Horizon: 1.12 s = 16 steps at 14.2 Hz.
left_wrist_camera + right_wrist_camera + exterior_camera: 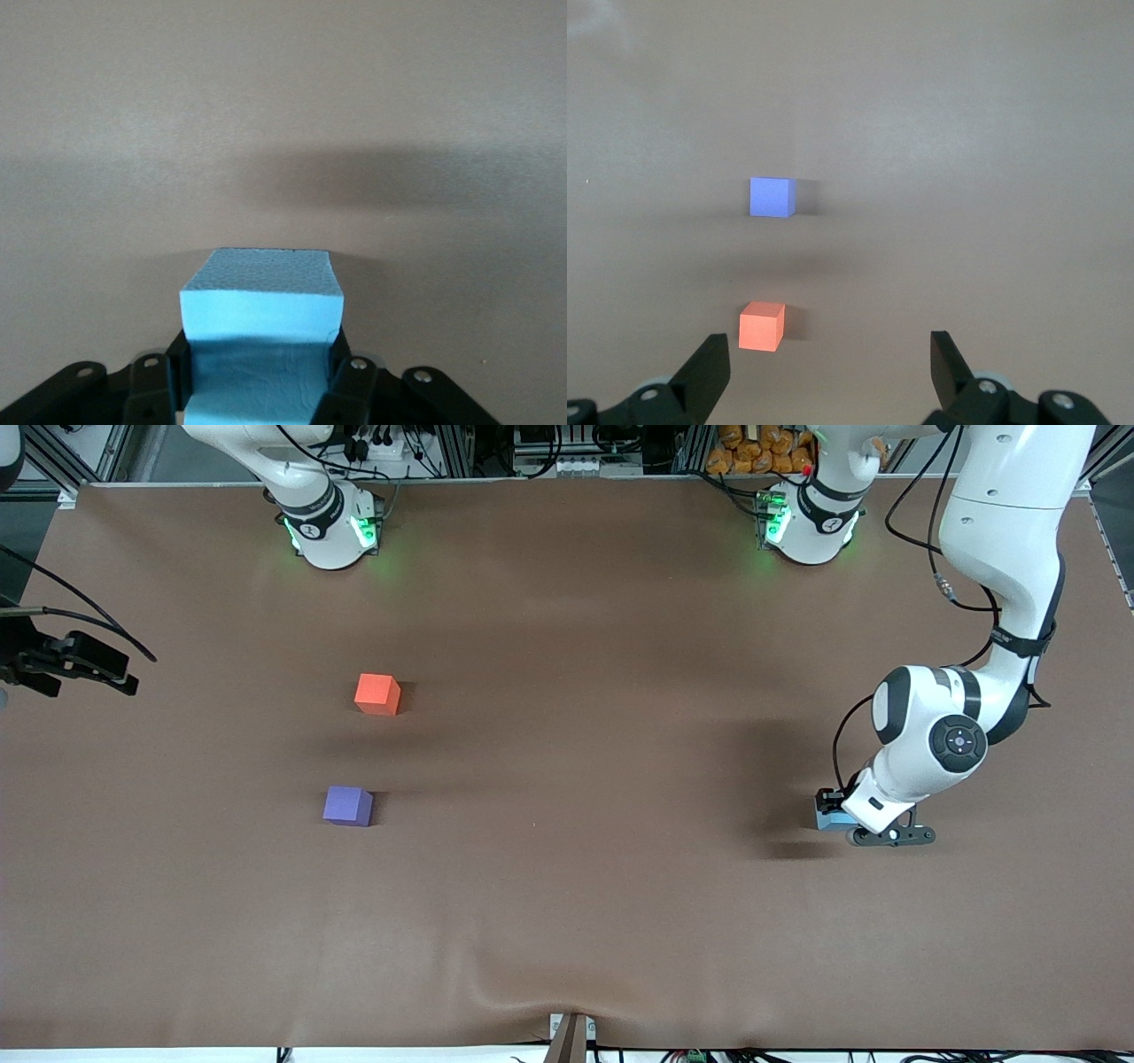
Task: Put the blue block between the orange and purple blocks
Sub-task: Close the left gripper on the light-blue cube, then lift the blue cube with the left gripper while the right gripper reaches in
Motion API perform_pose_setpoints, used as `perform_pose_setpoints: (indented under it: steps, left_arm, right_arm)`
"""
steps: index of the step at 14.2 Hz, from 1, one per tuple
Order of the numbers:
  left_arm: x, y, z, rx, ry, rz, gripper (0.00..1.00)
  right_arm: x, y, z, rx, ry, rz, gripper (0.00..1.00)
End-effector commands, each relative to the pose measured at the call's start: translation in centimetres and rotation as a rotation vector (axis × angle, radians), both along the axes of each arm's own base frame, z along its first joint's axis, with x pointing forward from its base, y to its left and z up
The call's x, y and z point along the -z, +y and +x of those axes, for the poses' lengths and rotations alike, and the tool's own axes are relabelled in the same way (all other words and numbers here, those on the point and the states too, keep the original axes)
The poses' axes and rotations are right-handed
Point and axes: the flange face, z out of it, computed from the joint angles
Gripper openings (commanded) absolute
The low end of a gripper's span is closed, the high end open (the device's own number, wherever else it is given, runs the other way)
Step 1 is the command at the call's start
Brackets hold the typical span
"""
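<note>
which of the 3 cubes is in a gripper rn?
The light sky-blue matte cube, clamped in the left gripper at the left arm's end of the table. The orange-red cube and violet-purple cube sit free.

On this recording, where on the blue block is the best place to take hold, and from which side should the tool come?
Grip the blue block across two opposite flat side faces, coming straight down from above. It is a cube sitting flat on the table with nothing beside it, so its sides are parallel and free. The left tool already has its fingers against two such faces.
</note>
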Motion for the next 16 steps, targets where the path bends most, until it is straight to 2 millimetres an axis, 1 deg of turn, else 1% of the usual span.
perform_pose_setpoints:
  steps: [1,2,6,7,8,9,10,11,12,13,14,16]
  left_arm:
    - [-1.5,-2.7,0.7,0.063,-0.022,0.011,0.00]
    - [-2.2,-4.6,1.0,0.092,-0.029,0.011,0.00]
    - [-6.6,-16.8,1.1,0.240,-0.066,-0.008,0.00]
    - [-8.3,-19.4,1.5,0.269,-0.083,-0.017,0.00]
    - [-9.1,-22.1,1.5,0.279,-0.075,-0.036,0.00]
    - [-10.0,-25.4,0.8,0.262,-0.061,-0.076,0.00]
    - [-10.2,-28.0,0.2,0.240,-0.051,-0.114,0.00]
    - [-10.5,-29.7,-0.1,0.232,-0.051,-0.145,0.00]
    - [-10.1,-31.6,-0.7,0.235,-0.041,-0.164,0.00]
    - [-9.3,-34.7,-2.3,0.255,-0.026,-0.163,0.00]
    - [-9.1,-37.2,-3.4,0.256,-0.027,-0.162,0.00]
    - [-8.4,-40.0,-4.1,0.247,-0.028,-0.175,0.00]
  right_arm:
    - [-0.6,0.2,0.5,0.014,-0.009,-0.007,1.00]
    - [-0.6,0.2,0.5,0.014,-0.009,-0.007,1.00]
    - [-0.5,0.2,1.2,0.016,-0.031,-0.008,1.00]
    - [-0.4,0.1,1.4,0.018,-0.035,-0.008,1.00]
    - [-0.2,0.1,1.5,0.018,-0.035,-0.008,1.00]
    - [-0.1,0.2,1.7,0.017,-0.041,-0.007,1.00]
    - [0.0,0.4,1.7,0.012,-0.043,-0.007,1.00]
    - [0.4,0.5,2.0,0.011,-0.036,-0.005,1.00]
    - [1.0,1.3,2.2,-0.008,-0.025,-0.004,1.00]
    - [1.2,2.2,2.4,-0.023,-0.020,-0.003,1.00]
    - [2.1,3.3,2.7,-0.043,-0.004,-0.005,1.00]
    - [3.6,4.4,3.3,-0.060,0.019,-0.012,1.00]
